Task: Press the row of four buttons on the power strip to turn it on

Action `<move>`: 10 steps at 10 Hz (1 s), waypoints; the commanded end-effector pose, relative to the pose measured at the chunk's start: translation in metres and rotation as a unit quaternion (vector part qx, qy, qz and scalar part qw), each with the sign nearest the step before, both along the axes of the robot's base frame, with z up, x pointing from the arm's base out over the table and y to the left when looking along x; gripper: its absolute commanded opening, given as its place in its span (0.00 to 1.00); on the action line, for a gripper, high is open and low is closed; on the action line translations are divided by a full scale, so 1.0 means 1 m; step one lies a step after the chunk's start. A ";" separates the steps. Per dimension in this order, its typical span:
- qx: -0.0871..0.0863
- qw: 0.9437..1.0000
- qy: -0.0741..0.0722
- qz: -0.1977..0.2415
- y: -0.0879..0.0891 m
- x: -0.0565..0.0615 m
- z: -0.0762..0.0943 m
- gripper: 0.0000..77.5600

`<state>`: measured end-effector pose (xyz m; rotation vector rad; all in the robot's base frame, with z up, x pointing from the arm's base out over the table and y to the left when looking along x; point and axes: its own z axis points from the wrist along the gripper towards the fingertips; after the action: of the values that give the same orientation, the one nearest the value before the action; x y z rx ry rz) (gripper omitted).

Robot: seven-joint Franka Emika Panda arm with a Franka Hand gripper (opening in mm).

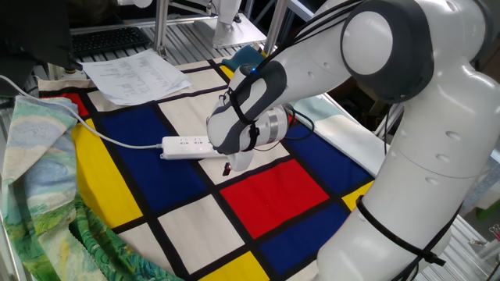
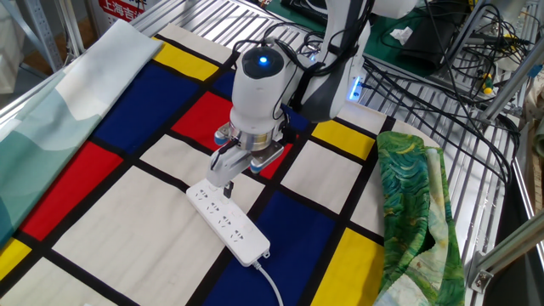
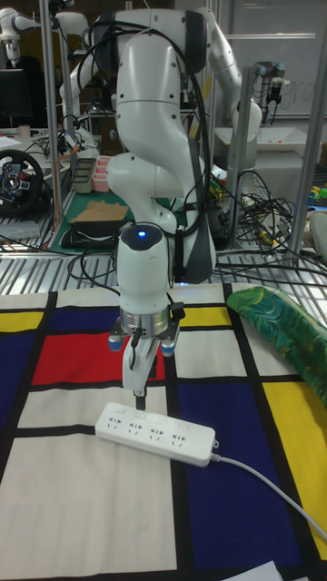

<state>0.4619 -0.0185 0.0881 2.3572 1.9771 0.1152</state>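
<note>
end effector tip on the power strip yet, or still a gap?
Cannot tell. In the tall fixed view the end effector tip sits right at the power strip's top edge; neither contact nor gap shows plainly. The other fixed view overlaps them too.

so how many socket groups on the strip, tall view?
4, in a row along the power strip: first near its left end under the gripper, then three rightward toward the cord end. None looks hidden.

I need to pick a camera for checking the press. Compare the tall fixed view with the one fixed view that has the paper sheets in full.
Only the tall fixed view shows the gripper tip over the power strip near its end away from the cord, and the buttons along the strip's far edge. Only the other shows the paper sheets in full, while the arm hides that end. Both show the strip, its cord and the checkered cloth.
</note>
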 end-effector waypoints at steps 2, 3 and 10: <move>0.001 1.000 -0.003 0.000 -0.001 0.002 -0.003 1.00; 0.001 1.000 -0.003 0.000 -0.001 0.002 -0.003 1.00; 0.002 1.000 -0.002 0.004 0.002 0.006 -0.003 1.00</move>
<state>0.4669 -0.0164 0.0841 2.3518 1.9848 0.1217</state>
